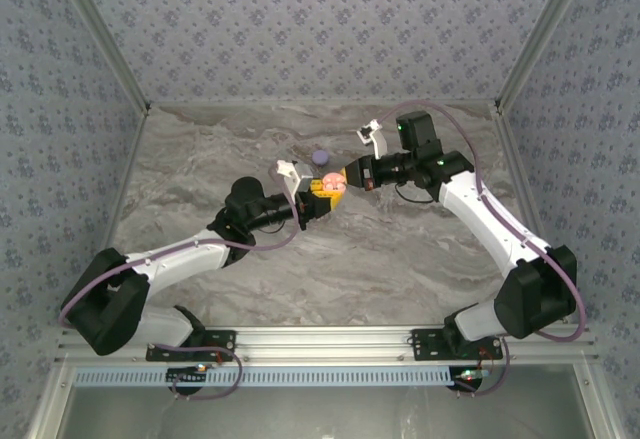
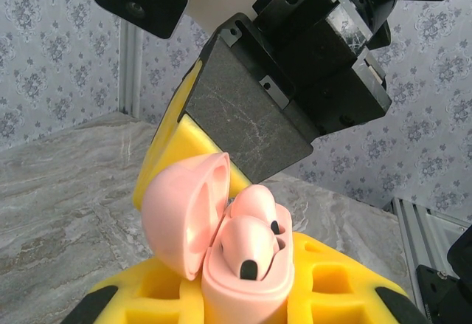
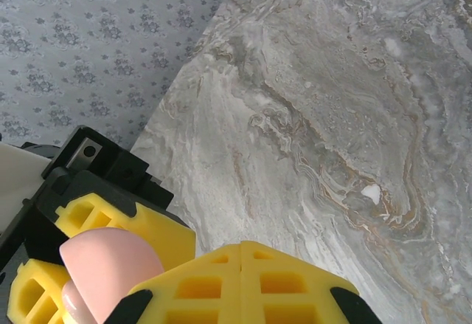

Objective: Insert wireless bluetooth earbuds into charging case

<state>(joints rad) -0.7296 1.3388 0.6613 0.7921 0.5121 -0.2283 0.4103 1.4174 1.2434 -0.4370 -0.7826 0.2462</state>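
A pink charging case [image 2: 243, 280] is upright between the yellow fingers [image 2: 346, 283] of my left gripper [image 2: 247, 298], which is shut on it. Its lid [image 2: 181, 213] is hinged open. Two pink earbuds sit in its wells, one in front [image 2: 247, 246] and one behind [image 2: 259, 200]. My right gripper [image 3: 242, 265] is shut with nothing between its fingers. Its yellow tips [image 2: 175, 136] are just behind the open lid; I cannot tell whether they touch. From above, both grippers [image 1: 318, 197] [image 1: 350, 177] meet at the pink case [image 1: 333, 185] over mid-table.
A lilac round case [image 1: 320, 157] lies on the marble table [image 1: 400, 249] just beyond the two grippers. Patterned walls [image 1: 300, 29] close in the back and both sides. A metal rail [image 1: 330, 344] runs along the near edge.
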